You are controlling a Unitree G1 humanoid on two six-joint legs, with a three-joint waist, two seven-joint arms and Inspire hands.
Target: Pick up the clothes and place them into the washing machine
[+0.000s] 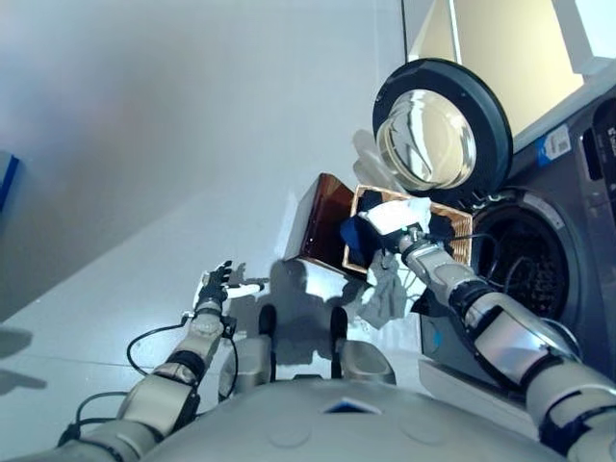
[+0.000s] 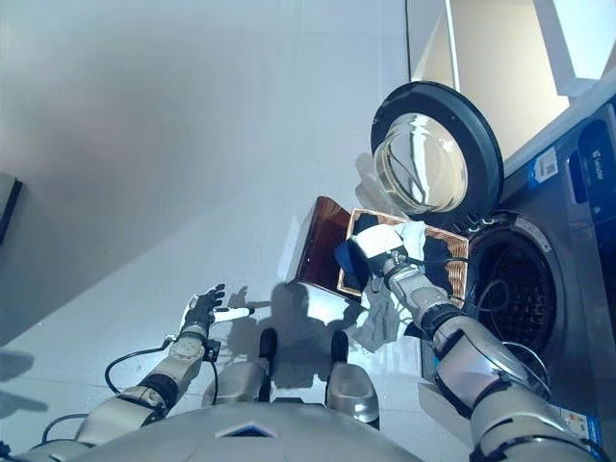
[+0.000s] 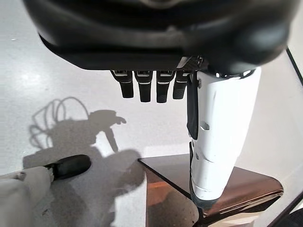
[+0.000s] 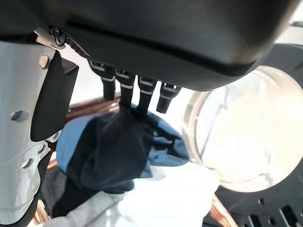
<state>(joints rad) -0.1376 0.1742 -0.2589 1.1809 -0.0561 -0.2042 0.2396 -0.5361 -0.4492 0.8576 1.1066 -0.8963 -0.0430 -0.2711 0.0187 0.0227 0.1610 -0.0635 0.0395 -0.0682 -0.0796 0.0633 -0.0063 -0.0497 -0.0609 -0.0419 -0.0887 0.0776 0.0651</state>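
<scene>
A copper-brown basket (image 1: 320, 223) stands on the floor beside the dark grey washing machine (image 1: 577, 231). The machine's round glass door (image 1: 438, 135) is swung open and its drum (image 1: 525, 265) shows dark. My right hand (image 1: 399, 236) is over the basket's top. In the right wrist view its fingers (image 4: 135, 90) are spread open over a dark blue garment (image 4: 109, 151), with a white cloth (image 4: 165, 198) bunched beneath. A grey cloth (image 1: 385, 294) hangs down below the hand. My left hand (image 1: 214, 287) hangs low on the left, fingers straight, holding nothing.
Pale grey floor (image 1: 144, 173) spreads out to the left of the basket. A cream wall panel (image 1: 500, 48) rises behind the machine. The open door sits just above the basket and my right hand.
</scene>
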